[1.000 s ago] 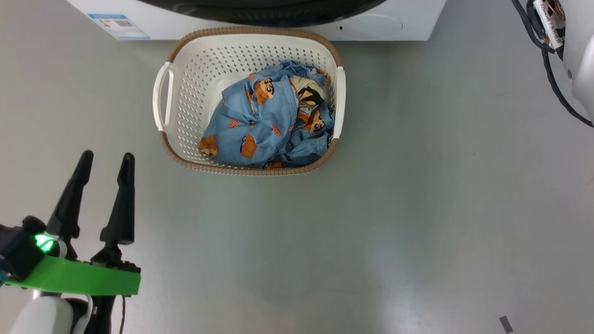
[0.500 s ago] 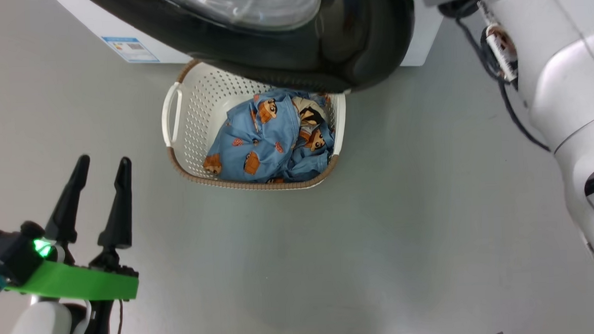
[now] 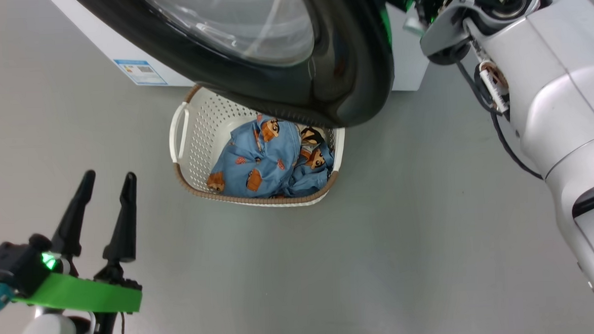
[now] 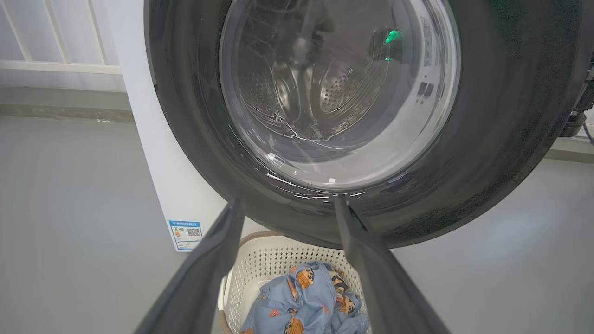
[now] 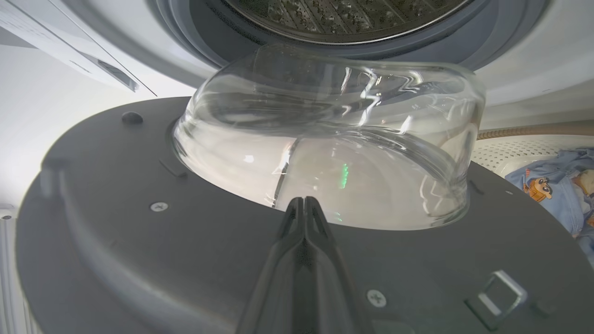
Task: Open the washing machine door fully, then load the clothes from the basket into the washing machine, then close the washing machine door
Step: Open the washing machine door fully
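Drum (image 5: 343, 18) blurs through door glass (image 4: 371, 157) from left wrist, bare from right.

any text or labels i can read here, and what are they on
No text is legible.
Blue label low on the washing machine: print and a code square, too small to read.
Small markings on the washing machine door: too blurred to read.

The washing machine door (image 3: 273, 54) overhangs the basket (image 3: 197, 145) on its far side, leaving the near side uncovered.
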Robot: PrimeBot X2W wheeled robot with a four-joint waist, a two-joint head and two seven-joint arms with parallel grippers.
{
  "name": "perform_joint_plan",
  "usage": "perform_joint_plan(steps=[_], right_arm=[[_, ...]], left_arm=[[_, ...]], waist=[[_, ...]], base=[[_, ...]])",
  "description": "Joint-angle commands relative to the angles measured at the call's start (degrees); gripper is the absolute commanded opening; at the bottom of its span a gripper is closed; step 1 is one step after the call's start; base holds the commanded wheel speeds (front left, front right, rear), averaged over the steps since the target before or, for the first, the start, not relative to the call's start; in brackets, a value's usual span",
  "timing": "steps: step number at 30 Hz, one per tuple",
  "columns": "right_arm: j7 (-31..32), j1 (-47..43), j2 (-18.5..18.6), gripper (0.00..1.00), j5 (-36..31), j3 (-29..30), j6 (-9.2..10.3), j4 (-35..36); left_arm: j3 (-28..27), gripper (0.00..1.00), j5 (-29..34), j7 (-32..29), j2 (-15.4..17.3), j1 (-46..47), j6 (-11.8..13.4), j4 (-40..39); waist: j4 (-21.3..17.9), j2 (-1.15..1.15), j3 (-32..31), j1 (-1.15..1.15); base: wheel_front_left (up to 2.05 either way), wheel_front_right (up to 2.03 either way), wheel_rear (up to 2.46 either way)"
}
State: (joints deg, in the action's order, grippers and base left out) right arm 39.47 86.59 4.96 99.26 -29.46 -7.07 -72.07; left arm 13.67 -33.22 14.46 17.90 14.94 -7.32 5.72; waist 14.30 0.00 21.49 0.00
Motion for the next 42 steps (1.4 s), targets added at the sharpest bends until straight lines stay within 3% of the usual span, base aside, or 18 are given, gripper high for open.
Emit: perform_joint_plan(steps=[1,7,22,30,42], right_arm=[[1.3,-1.8,-2.1,0.00,0.4,-0.8,-0.42,1.5],[4.4,-4.6,-2.1,0.00,1.6,-1.2,-0.42,3.5],[8.3,-15.3,-2.1,0.00,5.1,-5.6,-0.42,17.7],[7.7,-20.8,-1.9,0.00,7.3,-9.1,-0.42,24.9],[4.6,-26.0,-1.9,0.00,13.7,-19.1,-0.42,34.2]], left_arm=[[-2.2,1.00,1.1,0.5,1.7,-0.5,-0.2,-1.0],[-2.0,1.00,1.7,0.5,1.7,-1.3,-0.2,-1.0],[-1.1,1.00,2.6,0.5,1.5,-2.4,-0.2,-0.5],[-1.0,1.00,3.1,0.5,1.1,-2.8,-0.2,-0.3],[-1.5,1.00,3.4,0.5,0.7,-2.9,-0.2,0.6]], waist=[[0.1,0.00,-0.7,0.00],[0.1,0.00,-2.0,0.00],[-0.4,0.00,-5.1,0.00],[0.3,0.00,-6.4,0.00],[1.2,0.00,-7.4,0.00]], base=[[0.00,0.00,0.00],[0.00,0.00,0.00],[0.00,0.00,0.00],[0.00,0.00,0.00],[0.00,0.00,0.00]])
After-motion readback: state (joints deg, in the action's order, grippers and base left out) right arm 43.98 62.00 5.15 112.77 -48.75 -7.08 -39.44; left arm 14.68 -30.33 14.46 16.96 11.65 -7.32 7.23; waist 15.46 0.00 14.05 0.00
